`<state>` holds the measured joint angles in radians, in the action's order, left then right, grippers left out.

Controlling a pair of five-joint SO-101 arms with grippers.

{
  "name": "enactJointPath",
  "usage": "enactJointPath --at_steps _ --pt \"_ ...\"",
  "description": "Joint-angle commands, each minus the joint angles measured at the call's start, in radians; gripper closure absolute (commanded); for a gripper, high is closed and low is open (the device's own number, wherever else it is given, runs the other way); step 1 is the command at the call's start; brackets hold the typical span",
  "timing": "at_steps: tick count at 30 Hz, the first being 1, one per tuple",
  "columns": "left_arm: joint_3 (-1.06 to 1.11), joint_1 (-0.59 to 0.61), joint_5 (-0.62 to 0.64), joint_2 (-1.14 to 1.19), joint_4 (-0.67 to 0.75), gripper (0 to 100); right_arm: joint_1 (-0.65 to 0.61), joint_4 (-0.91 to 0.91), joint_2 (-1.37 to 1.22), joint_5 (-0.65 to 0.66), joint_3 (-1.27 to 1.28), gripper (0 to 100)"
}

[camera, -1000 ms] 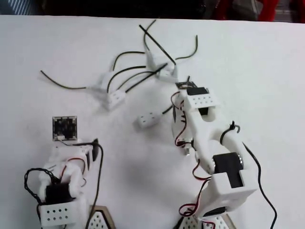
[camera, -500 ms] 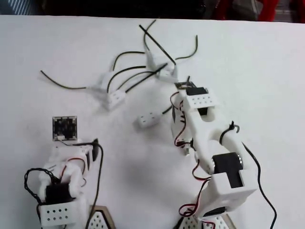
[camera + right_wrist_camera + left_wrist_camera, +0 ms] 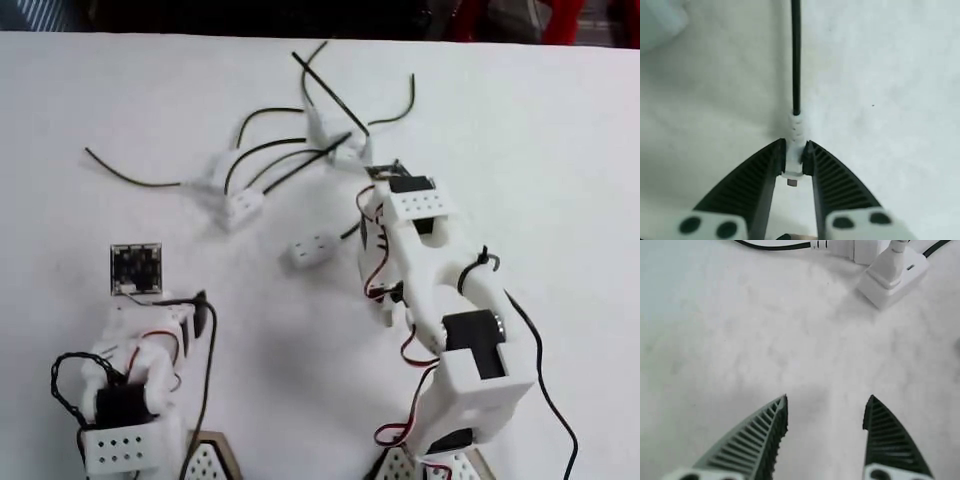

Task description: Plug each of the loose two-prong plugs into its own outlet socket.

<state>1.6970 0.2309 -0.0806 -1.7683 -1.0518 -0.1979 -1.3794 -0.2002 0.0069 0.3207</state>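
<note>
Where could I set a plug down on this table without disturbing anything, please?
Bare: the table right of the right arm, and the stretch between it and the left arm. Crowded: top centre, where outlet blocks and cords tangle.

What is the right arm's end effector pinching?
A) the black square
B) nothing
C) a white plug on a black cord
C: the right wrist view shows the right end effector shut on the white plug, its black cord running away from it.
</note>
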Motion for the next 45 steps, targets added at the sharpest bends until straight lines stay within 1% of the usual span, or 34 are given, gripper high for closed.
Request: enactJointPath --at_steps 1,6,10,18,28,42,45 --pt "-0.002 0.007 0.000 0.004 -0.005 76 0.008 -0.015 0.005 -0.002 -0.035 97.2" --pt "-0.002 0.007 0.000 0.004 -0.005 76 -0.001 -0.068 0.005 -0.002 -0.035 92.6" --pt "-0.002 0.007 0.000 0.004 -0.005 76 0.005 -0.067 0.005 0.000 -0.035 95.0" --pt "-0.002 0.007 0.000 0.004 -0.005 76 0.001 -0.070 0.004 0.000 -0.034 92.8" --pt "-0.002 0.007 0.000 0.004 -0.005 76 -0.001 -0.067 0.004 0.000 -0.002 92.9" --pt "-0.002 0.007 0.000 0.004 -0.005 76 0.002 -0.067 0.004 -0.002 0.011 93.3" --pt "-0.002 0.007 0.000 0.004 -0.005 76 0.004 -0.067 0.004 -0.002 0.011 95.5"
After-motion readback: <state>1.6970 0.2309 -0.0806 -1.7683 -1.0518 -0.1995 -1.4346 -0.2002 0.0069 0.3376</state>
